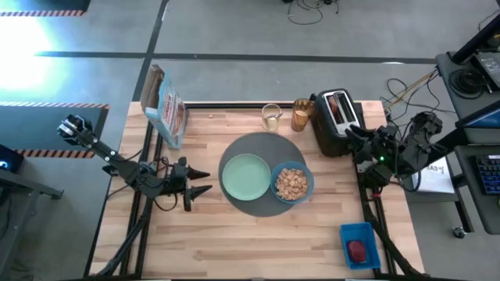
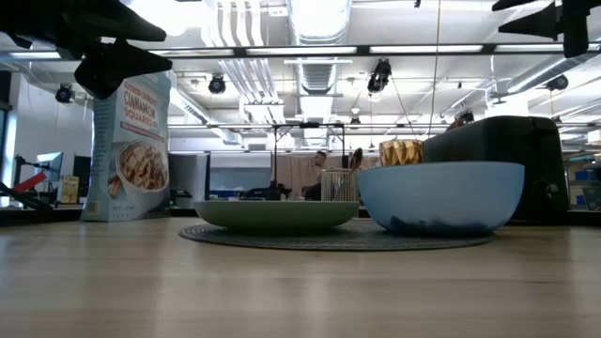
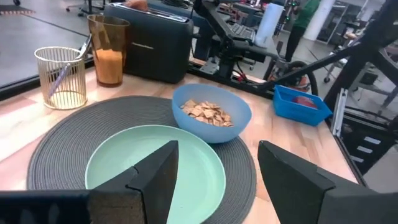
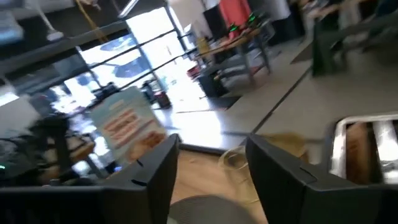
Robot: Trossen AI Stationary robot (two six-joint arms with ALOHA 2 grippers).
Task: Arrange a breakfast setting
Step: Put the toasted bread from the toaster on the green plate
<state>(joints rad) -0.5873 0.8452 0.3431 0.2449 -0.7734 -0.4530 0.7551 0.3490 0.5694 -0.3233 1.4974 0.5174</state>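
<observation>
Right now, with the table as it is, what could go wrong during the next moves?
1. The toast sits in the toaster, and the right hand, fingers open, is close by; a poor grip could drop it or push the toaster.
2. The amber glass stands right next to the toaster, so a reaching arm might tip it.
3. The bowl of cereal touches the plate; a bump could spill it.

pale wood table [image 1: 258, 242], woven mat [image 1: 258, 204], glossy bowl [image 2: 441, 195]
</observation>
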